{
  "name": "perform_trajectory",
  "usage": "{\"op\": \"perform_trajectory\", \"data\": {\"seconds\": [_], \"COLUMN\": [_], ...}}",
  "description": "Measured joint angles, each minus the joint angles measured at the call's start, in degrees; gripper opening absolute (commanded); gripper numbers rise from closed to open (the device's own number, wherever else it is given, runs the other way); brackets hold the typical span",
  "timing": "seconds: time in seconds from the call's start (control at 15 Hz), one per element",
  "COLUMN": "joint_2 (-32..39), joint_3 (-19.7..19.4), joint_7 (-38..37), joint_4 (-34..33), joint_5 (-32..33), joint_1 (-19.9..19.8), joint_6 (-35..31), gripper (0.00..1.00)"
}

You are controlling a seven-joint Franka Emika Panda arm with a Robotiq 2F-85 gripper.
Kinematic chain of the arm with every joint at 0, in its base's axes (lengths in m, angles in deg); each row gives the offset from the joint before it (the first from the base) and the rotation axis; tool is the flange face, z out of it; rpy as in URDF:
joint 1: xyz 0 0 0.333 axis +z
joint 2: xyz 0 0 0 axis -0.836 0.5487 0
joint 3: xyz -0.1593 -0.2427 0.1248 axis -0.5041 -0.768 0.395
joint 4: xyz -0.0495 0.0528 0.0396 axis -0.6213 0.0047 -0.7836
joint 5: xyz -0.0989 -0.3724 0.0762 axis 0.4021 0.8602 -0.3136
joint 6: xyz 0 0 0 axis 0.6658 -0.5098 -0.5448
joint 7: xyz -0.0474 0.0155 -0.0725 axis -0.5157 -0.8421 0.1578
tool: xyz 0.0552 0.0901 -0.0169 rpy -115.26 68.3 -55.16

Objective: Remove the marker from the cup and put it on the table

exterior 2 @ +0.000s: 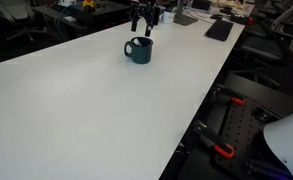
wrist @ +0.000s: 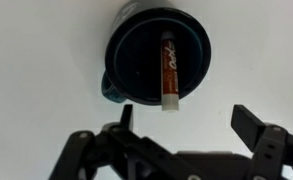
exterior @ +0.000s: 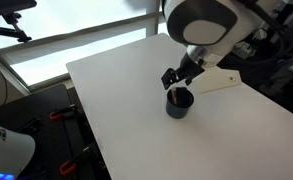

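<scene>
Table (exterior 2: 86, 100) white, smooth; dark cup (exterior 2: 138, 50) on it holds marker (wrist: 169, 68); jaws spread above cup; room clutter (exterior 2: 76, 8) behind.

Bare table (exterior: 126, 115) rings the cup (exterior: 179, 105) — its mouth lies open from above, marker (wrist: 169, 70) inside.

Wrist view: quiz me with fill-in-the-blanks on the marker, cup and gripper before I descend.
The marker is ____ the cup.
The gripper hangs above the cup with its jaws ____.
In an exterior view the cup shows a ____ on its side.
Missing words: inside; open; handle.
</scene>
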Motion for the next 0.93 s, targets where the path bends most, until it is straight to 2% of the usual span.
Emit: {"op": "perform_trajectory", "data": {"seconds": [0.93], "joint_2": [0.9], "joint_3": [-0.2], "joint_7": [-15.8], "joint_4": [0.1], "joint_5": [0.0], "joint_1": [0.2], "joint_6": [0.3], "gripper": [1.0]}}
